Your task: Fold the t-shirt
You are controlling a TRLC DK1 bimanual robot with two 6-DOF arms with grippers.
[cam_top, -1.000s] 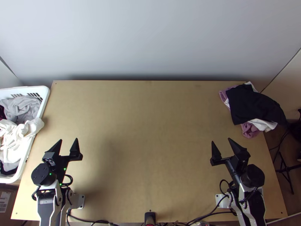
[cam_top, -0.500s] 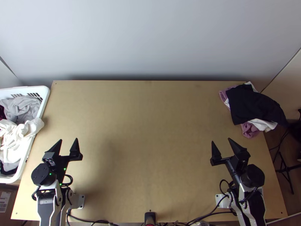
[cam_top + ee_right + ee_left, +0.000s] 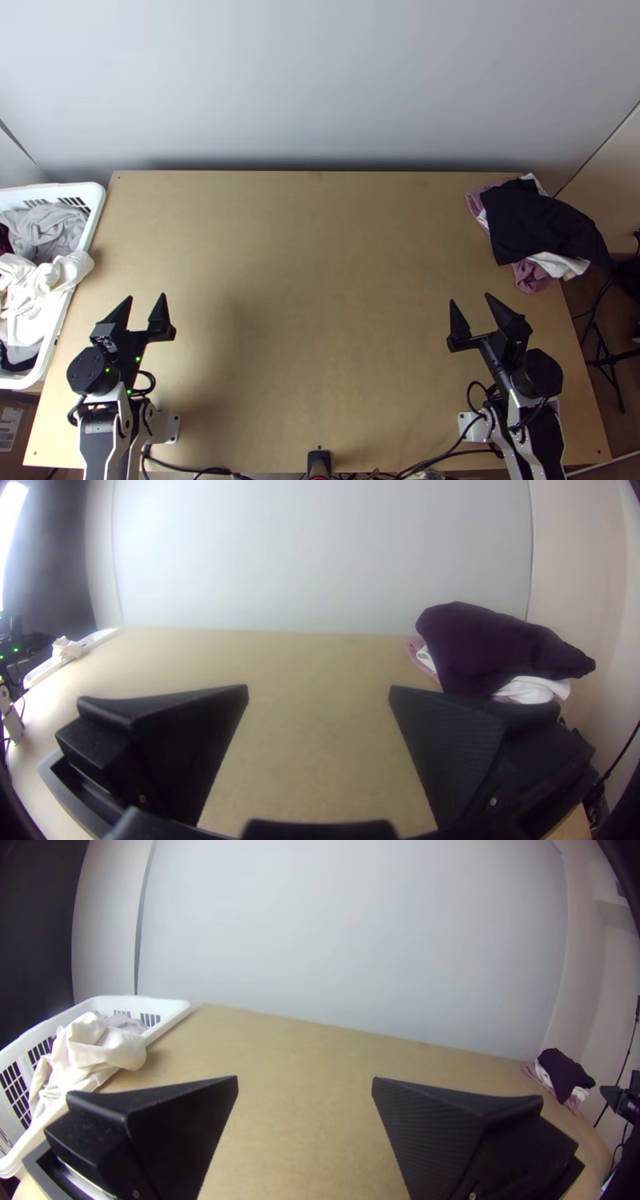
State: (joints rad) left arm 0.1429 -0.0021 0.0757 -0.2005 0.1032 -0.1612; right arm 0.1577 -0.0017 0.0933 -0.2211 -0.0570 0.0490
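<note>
Though empty, fingers (image 3: 502, 312) wide apart.

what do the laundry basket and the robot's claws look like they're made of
The basket looks like glossy white plastic, going by its smooth, moulded rim and slotted sides. The left claw and right claw seem to be matte black plastic, perhaps 3D-printed: their inner faces show a fine ribbed texture, though coated metal is possible.
</note>
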